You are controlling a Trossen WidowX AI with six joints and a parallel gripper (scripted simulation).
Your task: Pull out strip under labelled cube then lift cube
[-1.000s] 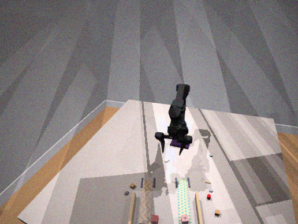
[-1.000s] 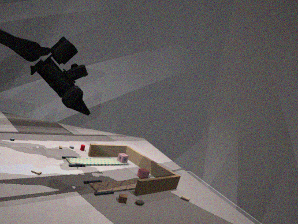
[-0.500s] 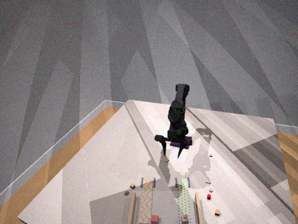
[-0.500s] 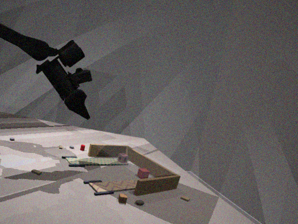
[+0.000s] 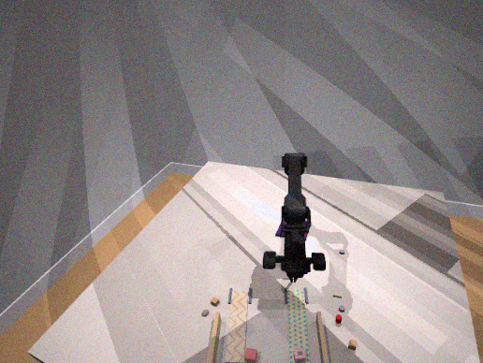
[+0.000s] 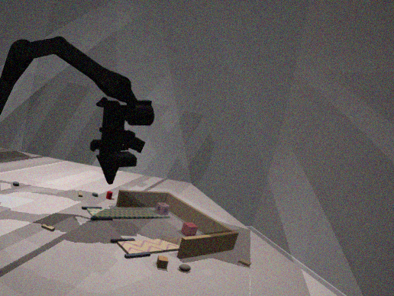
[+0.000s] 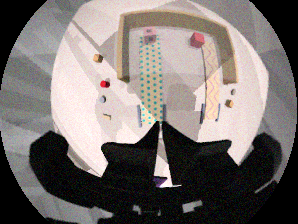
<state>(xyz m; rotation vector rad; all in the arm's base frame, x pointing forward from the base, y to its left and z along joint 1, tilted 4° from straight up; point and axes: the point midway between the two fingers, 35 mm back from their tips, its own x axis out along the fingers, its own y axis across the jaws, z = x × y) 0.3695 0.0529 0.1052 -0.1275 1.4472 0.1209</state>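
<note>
The labelled cube [image 5: 300, 355] [image 6: 163, 208] [image 7: 149, 35] is pink with a dark mark on top. It rests on the far part of the strip with teal dots [image 5: 298, 323] [image 6: 130, 213] [image 7: 151, 80]. A plain red cube [image 5: 251, 355] [image 6: 189, 229] [image 7: 197, 40] sits beside the zigzag strip [image 5: 238, 308] [image 6: 146, 245] [image 7: 212, 90]. My gripper [image 5: 293, 280] [image 6: 111, 182] [image 7: 160, 123] is shut and empty, pointing down. It hangs above the table near the dotted strip's near end, touching nothing.
A low wooden wall [image 5: 323, 337] [image 6: 208, 244] [image 7: 123, 50] surrounds the far parts of both strips on three sides. Dark bars flank the near ends of the strips. A red cylinder [image 5: 338, 319] [image 6: 109, 195] [image 7: 104, 84], an orange block [image 5: 214, 300] [image 6: 162, 262] [image 7: 229, 103] and pebbles lie outside the wall.
</note>
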